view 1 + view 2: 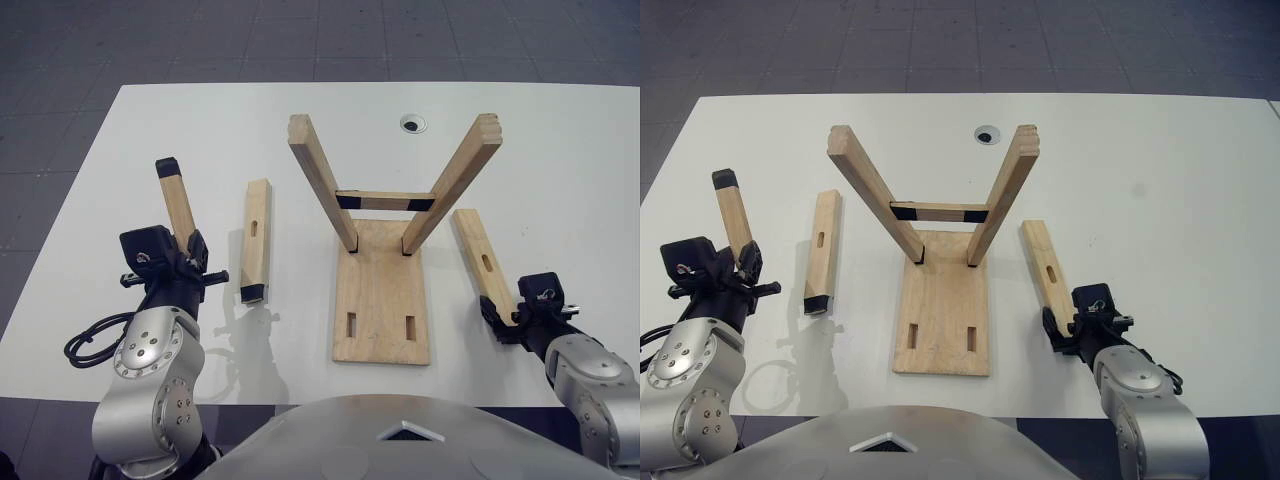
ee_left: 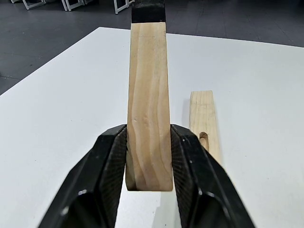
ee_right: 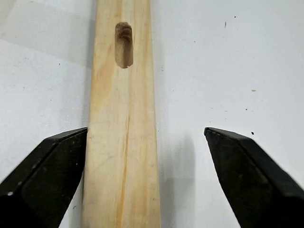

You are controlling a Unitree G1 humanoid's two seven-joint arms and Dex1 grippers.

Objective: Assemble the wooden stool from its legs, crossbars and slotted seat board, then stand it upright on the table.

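The slotted seat board [image 1: 381, 300] lies flat at the table's middle. Two legs [image 1: 320, 180] [image 1: 453, 182] stand in its far slots, leaning apart, with a black-ended crossbar [image 1: 385, 201] between them. Its two near slots are empty. My left gripper [image 2: 148, 156] is shut on the near end of a black-tipped wooden crossbar [image 2: 148, 95], held off the table and pointing up and away at the left [image 1: 175, 205]. A slotted leg [image 1: 257, 240] lies flat beside it. My right gripper [image 3: 145, 171] stands open around the near end of another slotted leg [image 3: 122, 123] lying right of the board [image 1: 485, 262].
A round cable hole [image 1: 413, 123] sits in the white table [image 1: 560, 170] behind the stool parts. A black cable [image 1: 88, 345] loops at the front left corner, near the table's edge. Bare tabletop stretches far left and far right.
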